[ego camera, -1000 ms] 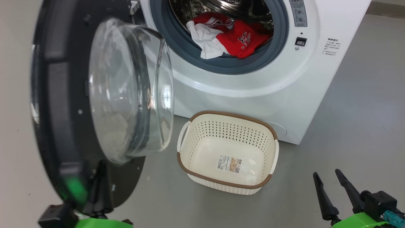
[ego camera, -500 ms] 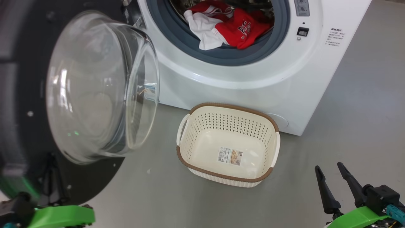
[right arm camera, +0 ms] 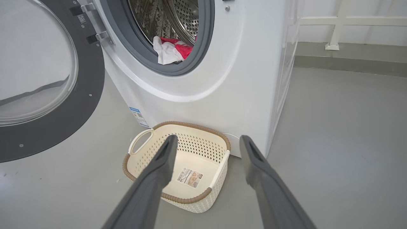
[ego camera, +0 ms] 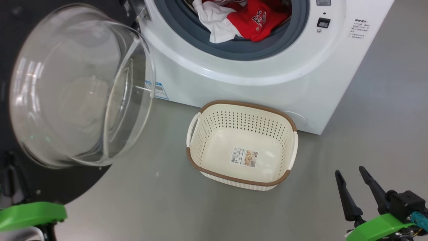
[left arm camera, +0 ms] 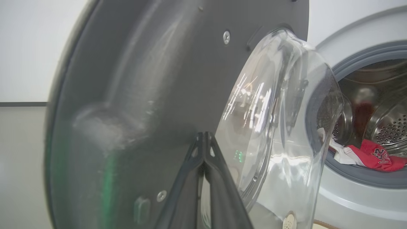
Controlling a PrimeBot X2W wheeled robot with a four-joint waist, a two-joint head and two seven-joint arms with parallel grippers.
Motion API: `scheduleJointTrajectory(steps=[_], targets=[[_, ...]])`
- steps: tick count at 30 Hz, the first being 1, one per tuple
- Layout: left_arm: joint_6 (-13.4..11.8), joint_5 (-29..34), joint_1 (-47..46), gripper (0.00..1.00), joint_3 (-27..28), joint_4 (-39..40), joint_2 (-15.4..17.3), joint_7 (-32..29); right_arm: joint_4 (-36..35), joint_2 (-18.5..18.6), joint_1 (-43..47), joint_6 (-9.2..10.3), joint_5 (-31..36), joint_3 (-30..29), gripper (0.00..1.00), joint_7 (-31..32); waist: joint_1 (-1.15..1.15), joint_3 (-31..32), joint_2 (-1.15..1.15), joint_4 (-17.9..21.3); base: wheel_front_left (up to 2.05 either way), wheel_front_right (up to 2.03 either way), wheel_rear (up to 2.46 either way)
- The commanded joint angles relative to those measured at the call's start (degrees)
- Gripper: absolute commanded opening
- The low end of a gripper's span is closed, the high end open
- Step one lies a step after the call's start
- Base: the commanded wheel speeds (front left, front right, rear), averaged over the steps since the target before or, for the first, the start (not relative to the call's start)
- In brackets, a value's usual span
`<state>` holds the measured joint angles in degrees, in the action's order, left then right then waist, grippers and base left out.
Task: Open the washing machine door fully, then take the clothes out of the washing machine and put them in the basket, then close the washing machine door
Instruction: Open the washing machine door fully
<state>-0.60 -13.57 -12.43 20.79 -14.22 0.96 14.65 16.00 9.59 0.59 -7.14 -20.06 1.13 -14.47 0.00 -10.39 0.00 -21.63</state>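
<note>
At the far left, the left gripper (left arm camera: 203,137) is seen with its two dark fingers pressed together and nothing pinched between them. Their tips are set against the dull grey inner face of the washing machine door (ego camera: 77,90). Actual contact is borne out by the door, which has swung further open as the gripper moved. The door is swung wide open to the left of the washing machine (ego camera: 234,83), with its clear glass bowl bulging outward.

Just right of the glass, a small blue label sticker (ego camera: 157,89) is fixed low on the white front; its print is too small to be read. In the open mouth, ringed by a grey gasket, the clothes (ego camera: 250,20) are heaped at the front of the drum: white cloth on the left, red fabric on the right. Black lettering with white edges is printed on the red fabric, possibly numerals.

Below, the basket (ego camera: 240,127) is placed on the grey floor (ego camera: 367,117) just in front of the machine. A paper label (ego camera: 244,157) is stuck to its bottom, its text illegible. Further right, lines of small dark print (ego camera: 357,30) are shown on the machine's front, also unreadable.

At the lower right, the right gripper (ego camera: 349,170) is held above the floor, well apart from the basket. Its fingers are spread wide, with nothing held or touched.
</note>
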Motion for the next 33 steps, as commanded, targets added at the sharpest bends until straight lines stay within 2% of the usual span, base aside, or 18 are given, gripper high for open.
scheduleJointTrajectory(steps=[1,10,19,33], targets=[[0.2,1.0,-2.8,0.00,4.1,0.3,2.3,0.3,-1.5,1.3,-2.5,-0.35,0.5,1.7,1.00,-0.5,0.00,-0.7,0.00,0.2,0.00,0.00,0.00],[1.6,3.5,-6.8,0.00,10.0,-3.7,3.5,0.3,-1.7,1.9,-3.2,-0.35,0.4,2.1,1.00,-0.5,0.00,-2.2,0.00,0.8,0.00,0.00,0.00],[2.4,5.3,-10.9,0.00,13.5,-8.8,5.8,0.3,-2.0,2.5,-3.6,-0.35,0.4,2.2,1.00,-0.5,0.00,-3.5,0.00,1.2,0.00,0.00,0.00],[4.9,6.7,-17.9,0.00,18.9,-20.1,11.9,0.3,-2.2,3.1,-4.7,-0.35,0.5,2.3,1.00,-0.5,0.00,-5.5,0.00,2.1,0.00,0.00,0.00]])
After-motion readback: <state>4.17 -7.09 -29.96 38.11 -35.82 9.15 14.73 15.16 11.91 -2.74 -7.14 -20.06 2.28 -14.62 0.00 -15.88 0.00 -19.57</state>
